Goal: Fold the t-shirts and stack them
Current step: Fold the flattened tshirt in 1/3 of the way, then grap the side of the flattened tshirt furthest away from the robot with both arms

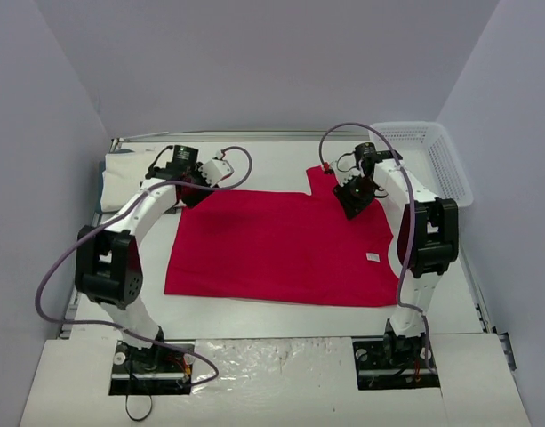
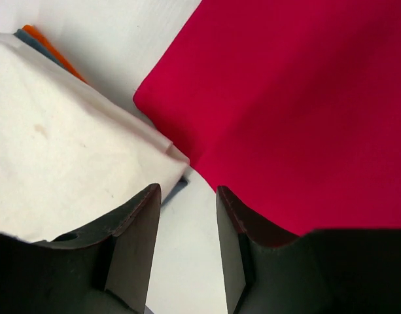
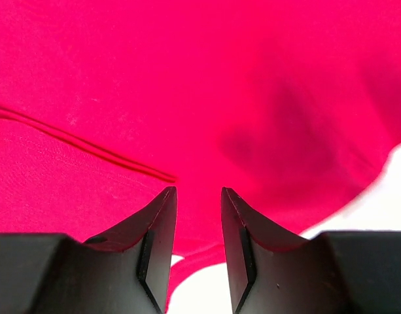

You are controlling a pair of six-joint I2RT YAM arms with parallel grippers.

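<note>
Plain pale grey walls (image 1: 254, 62) close in the work area on three sides. Between them lies a white table (image 1: 281, 158), with a crinkled glossy sheet (image 1: 272, 356) across its near edge around the arm bases.

The red t-shirt (image 1: 281, 249) lies spread flat in the middle of the table and covers part of it. One short piece juts toward the far side by the right arm.

A white mesh basket (image 1: 432, 147) sits at the far right corner, partly over the table's edge. The white t-shirt (image 1: 116, 182) lies folded at the far left corner, just beside the red one. Orange and blue-grey edges (image 2: 53, 46) peek out from under it.

The left gripper (image 1: 195, 191) hangs over the red shirt's far left corner. Its jaws are parted, with nothing between them but bare table. The right gripper (image 1: 354, 200) hovers low over the red shirt's far right part, its jaws likewise released and clamping no cloth.

A small white label (image 1: 372, 257) shows on the red cloth near the right arm.
</note>
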